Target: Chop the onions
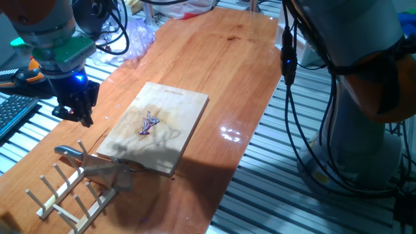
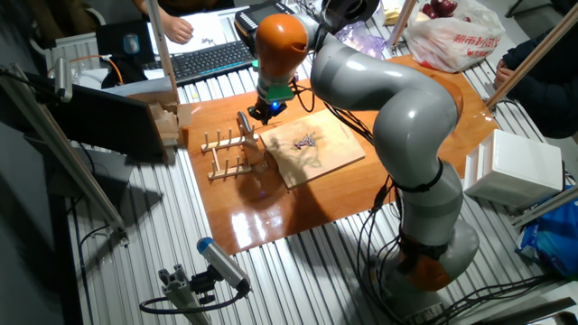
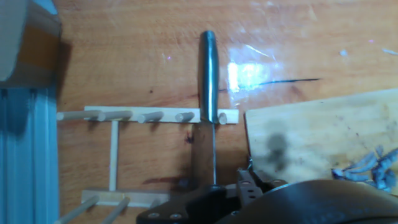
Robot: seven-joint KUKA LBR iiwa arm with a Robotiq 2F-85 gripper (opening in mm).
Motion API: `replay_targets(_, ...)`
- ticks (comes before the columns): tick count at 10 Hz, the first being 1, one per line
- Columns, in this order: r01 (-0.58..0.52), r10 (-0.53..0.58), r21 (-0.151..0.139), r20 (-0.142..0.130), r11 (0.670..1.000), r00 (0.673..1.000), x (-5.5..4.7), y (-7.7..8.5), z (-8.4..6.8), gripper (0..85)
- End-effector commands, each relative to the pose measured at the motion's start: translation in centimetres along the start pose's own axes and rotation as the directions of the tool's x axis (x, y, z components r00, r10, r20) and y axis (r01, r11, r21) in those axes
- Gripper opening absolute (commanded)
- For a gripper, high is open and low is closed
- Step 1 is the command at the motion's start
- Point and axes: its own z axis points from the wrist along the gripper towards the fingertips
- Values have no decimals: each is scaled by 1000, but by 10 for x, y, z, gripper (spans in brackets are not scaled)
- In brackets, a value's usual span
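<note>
The onions (image 1: pixel 149 123) are a few thin purple slivers in the middle of the wooden board (image 1: pixel 175 107); they also show in the other fixed view (image 2: pixel 303 140) and at the hand view's lower right (image 3: pixel 368 170). A knife (image 3: pixel 209 68) lies across the wooden peg rack (image 1: pixel 68 188), its metal handle (image 1: pixel 68 151) to the left and its blade towards the board's near corner. My gripper (image 1: pixel 79 116) hangs above the table just left of the board and above the knife handle. It is shut and holds nothing, clear of the knife.
A keyboard lies on the slatted bench at the left (image 1: pixel 12 114). Crumpled clear plastic (image 1: pixel 133 36) sits at the table's far left corner. My own arm's orange and grey base (image 1: pixel 374 84) stands to the right of the table.
</note>
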Motion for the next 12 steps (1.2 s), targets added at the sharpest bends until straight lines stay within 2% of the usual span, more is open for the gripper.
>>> replay_targets(1,49,-49,5,19,999,999,-1,-2,0,0)
replay_targets(2,4,-3,13,-41,1000,999,0,-4,-2,0)
replay_targets(3,-41,43,36,-44,998,998,2,-1,-3,340)
replay_targets(4,56,-56,13,26,998,998,0,0,0,0)
replay_targets(5,12,-13,-8,-45,1000,999,0,-4,0,0)
replay_targets(6,-22,23,17,-47,1000,999,2,-3,-2,340)
replay_targets(7,65,-65,6,36,998,997,-1,0,0,0)
replay_targets(8,25,-25,-1,-30,1000,999,0,-2,0,0)
replay_targets(9,-25,26,23,-57,999,998,2,-2,-1,340)
replay_targets(10,51,-51,2,30,999,998,0,2,1,0)
replay_targets(11,51,-51,7,5,999,999,0,0,1,0)
replay_targets(12,-31,33,27,-77,999,996,2,-1,0,170)
